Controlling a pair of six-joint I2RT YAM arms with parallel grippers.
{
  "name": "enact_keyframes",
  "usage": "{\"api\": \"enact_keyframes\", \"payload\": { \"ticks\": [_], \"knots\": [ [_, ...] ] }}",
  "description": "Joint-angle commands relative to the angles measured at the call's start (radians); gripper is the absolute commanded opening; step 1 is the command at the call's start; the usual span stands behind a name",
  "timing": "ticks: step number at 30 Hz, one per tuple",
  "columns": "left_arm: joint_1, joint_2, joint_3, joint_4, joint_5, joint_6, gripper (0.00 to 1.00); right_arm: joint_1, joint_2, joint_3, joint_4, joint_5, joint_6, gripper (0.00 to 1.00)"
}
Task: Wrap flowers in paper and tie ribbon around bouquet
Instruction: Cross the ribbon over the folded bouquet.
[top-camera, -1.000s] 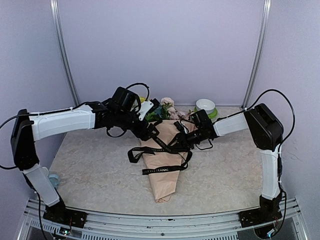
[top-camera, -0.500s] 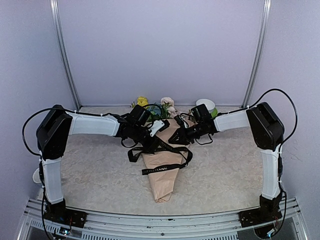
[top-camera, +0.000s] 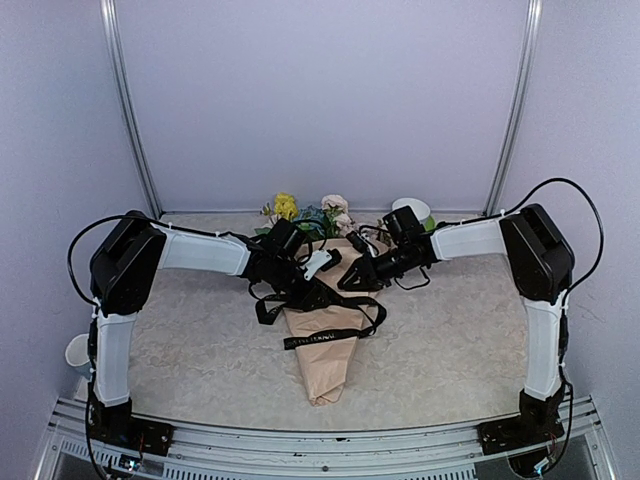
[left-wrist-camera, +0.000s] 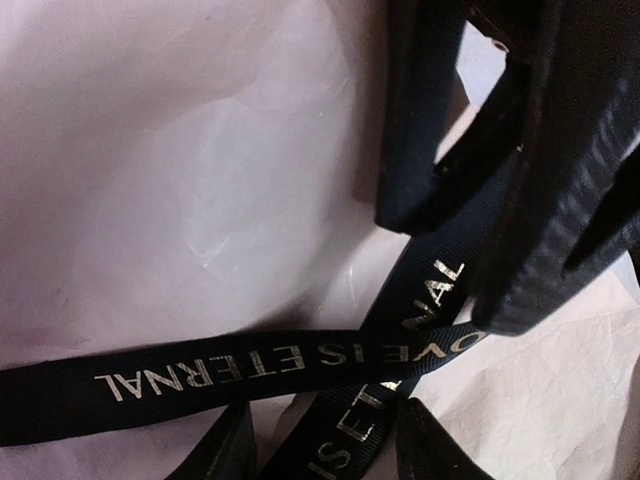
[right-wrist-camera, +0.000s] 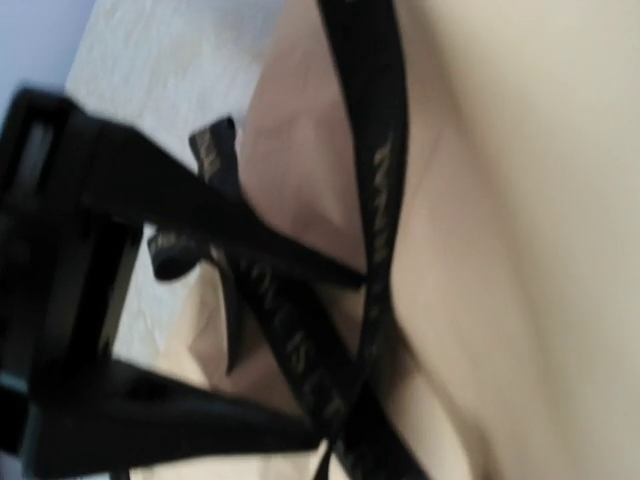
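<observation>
From the top camera I am seeing the bouquet (top-camera: 325, 355) lying at the middle of the worktop (top-camera: 180, 330), its peach paper (top-camera: 322, 380) cone pointing at the near edge and the flowers (top-camera: 300, 215) reaching the far edge. The black ribbon (top-camera: 330, 338) is looping across the cone. The left claw (top-camera: 328, 260) and right claw (top-camera: 350, 280) are meeting over the cone's wide end, but from here I cannot tell how their jaws are standing. A white and green tub (top-camera: 412, 212) is sitting toward the far right corner. The left wrist camera is giving me what the top one hides: the left claw's fingertips (left-wrist-camera: 430, 448) are standing spread, with a gold-lettered ribbon strand running between them over the paper, unpinched. The right wrist camera, blurred, is showing the right claw's fingers (right-wrist-camera: 200, 210) spread too, with ribbon strands crossing the gap at their tips. I cannot tell whether they are touching.
</observation>
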Motion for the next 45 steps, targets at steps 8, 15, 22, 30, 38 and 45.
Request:
{"api": "enact_keyframes", "payload": {
  "ticks": [8,15,22,30,38,45],
  "knots": [
    [0.005,0.021,0.023,-0.008,-0.036,-0.017,0.2,0.047,-0.026,-0.034,-0.051,0.034,-0.035,0.32],
    [-0.002,-0.006,-0.002,0.009,-0.017,-0.002,0.0,0.047,-0.011,-0.004,-0.016,0.005,0.022,0.0],
    [0.003,-0.058,-0.077,0.089,0.087,-0.011,0.0,-0.016,-0.006,-0.005,0.284,-0.004,0.326,0.0],
    [-0.002,-0.143,-0.074,0.069,0.254,-0.023,0.0,-0.009,0.113,0.095,0.271,0.102,0.37,0.0],
    [-0.024,-0.401,-0.164,0.088,0.381,0.021,0.0,-0.008,0.101,0.042,0.256,0.135,0.34,0.0],
    [0.036,-0.491,-0.269,0.163,0.163,-0.037,0.0,-0.005,0.109,0.02,0.201,0.118,0.291,0.0]
  ]
}}
